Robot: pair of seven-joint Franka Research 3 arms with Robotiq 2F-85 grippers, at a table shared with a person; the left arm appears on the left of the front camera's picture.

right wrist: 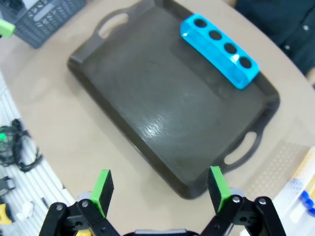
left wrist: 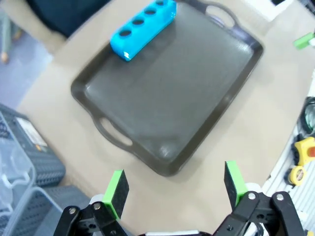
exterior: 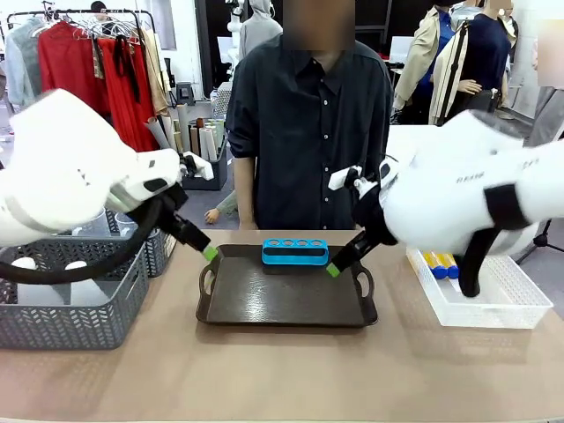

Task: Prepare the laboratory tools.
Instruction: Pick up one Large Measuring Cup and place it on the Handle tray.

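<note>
Early step: blue tube rack (exterior: 295,251) sits empty at the tray's (exterior: 282,304) far edge; left gripper (left wrist: 174,186) and right gripper (right wrist: 160,187), spread wide, should next fetch blue-capped tubes (exterior: 441,263).

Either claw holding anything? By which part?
Nothing held. Left claw and right claw both stand open and empty by the dark tray; the blue tube rack sits on it.

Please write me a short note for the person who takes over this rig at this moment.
Left gripper: open, empty, hovering at the left side of the dark tray.
Right gripper: open, empty, at the tray's right side.
Blue tube rack: on the tray's far edge, all holes empty.
Blue-capped tubes: lying in the white basket on the right.
Grey mesh basket on the left: pale items, hard to identify.
Done: rack placed. Left: tubes into the rack, other tools out.
</note>
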